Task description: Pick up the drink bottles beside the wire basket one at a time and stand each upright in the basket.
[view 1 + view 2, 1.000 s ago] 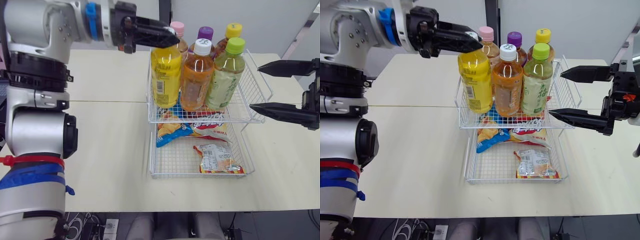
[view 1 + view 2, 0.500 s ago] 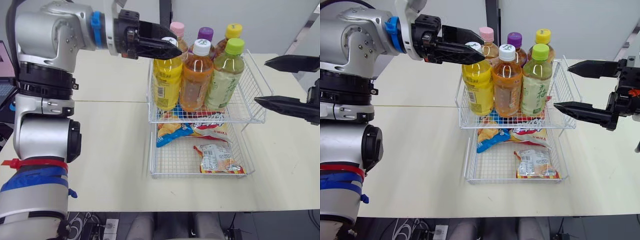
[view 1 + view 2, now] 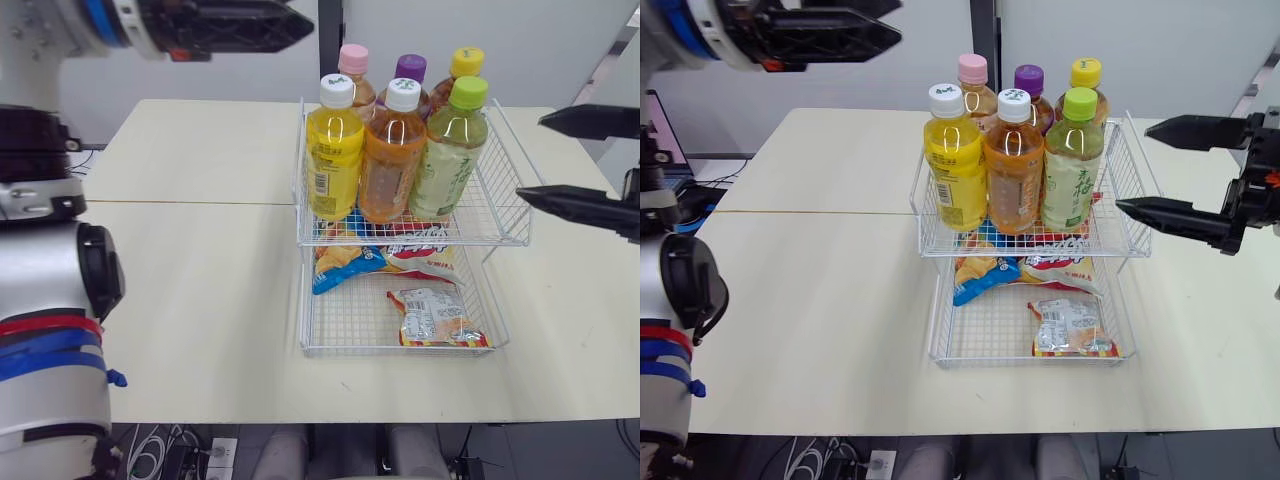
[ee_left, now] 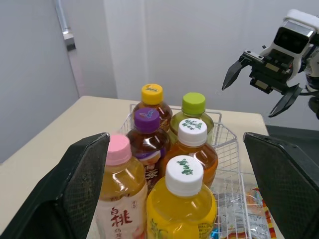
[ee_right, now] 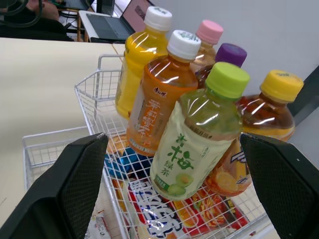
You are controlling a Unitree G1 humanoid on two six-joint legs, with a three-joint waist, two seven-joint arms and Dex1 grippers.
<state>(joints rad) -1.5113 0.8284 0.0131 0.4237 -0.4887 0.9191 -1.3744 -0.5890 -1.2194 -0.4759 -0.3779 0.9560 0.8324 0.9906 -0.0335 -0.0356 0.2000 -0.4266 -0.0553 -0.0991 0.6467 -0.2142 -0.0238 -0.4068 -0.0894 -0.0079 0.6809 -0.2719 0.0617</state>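
Now six drink bottles [image 3: 1013, 170] stand upright in the wire basket's [image 3: 1020, 247] top tier, with left gripper [image 3: 896, 27] and right gripper [image 3: 1135, 165] both wide open and empty, the right near the basket wall, where a stray swing could snag wire and topple them.

Left tool [image 3: 895, 20] high, right tool [image 3: 1132, 163] level, jaws of both wide apart.

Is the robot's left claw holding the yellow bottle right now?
No, the open left gripper hangs clear of the yellow bottle.
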